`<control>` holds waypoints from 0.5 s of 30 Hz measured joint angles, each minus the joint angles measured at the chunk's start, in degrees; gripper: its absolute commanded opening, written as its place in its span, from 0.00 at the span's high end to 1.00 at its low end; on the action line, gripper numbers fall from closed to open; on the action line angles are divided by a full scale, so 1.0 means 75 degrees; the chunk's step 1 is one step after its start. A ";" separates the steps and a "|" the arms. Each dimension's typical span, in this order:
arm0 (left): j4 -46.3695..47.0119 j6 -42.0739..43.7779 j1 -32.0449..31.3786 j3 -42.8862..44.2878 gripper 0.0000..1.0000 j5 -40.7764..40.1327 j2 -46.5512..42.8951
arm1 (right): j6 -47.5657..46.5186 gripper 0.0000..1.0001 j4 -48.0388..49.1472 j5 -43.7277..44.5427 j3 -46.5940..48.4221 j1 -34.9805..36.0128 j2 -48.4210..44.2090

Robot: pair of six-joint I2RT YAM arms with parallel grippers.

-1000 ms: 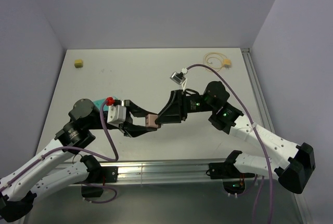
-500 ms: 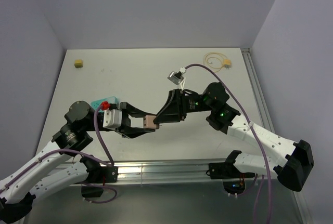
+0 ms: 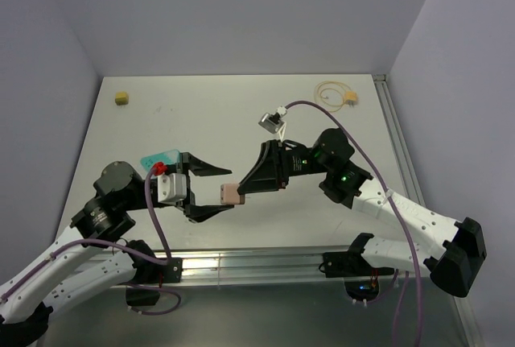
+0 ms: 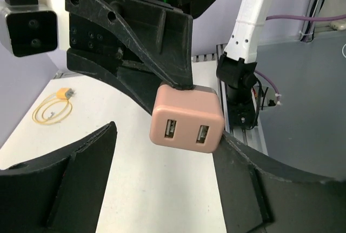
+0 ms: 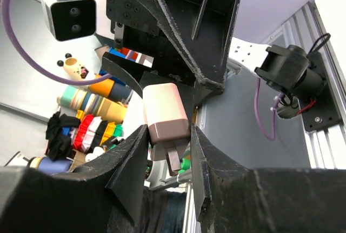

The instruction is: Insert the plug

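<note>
The right gripper (image 5: 167, 135) clamps a pink two-port charger block (image 4: 186, 125); the left gripper (image 4: 162, 187) gapes wide around it; the small yellow plug (image 3: 352, 99) on its looped cable (image 3: 328, 89) lies well beyond both — nearer the right arm.

left gripper (image 3: 219, 191): jaws spread either side of pink adapter (image 3: 231, 195) | right gripper (image 3: 243, 191): clamped on pink adapter, above table (image 3: 225, 113) | plug (image 3: 352, 100): far right corner of table, on its looped cable (image 3: 328, 89)
</note>
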 measured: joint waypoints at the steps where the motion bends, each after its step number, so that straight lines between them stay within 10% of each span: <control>1: -0.0061 0.0032 0.0003 0.0000 0.24 -0.0023 -0.0009 | -0.0026 1.00 -0.0050 -0.0003 0.0003 0.0000 0.0000; 15: -0.0338 0.0256 0.0003 0.0003 0.28 0.0125 0.0041 | -0.0265 1.00 -0.0632 -0.0108 0.0201 0.0003 0.0399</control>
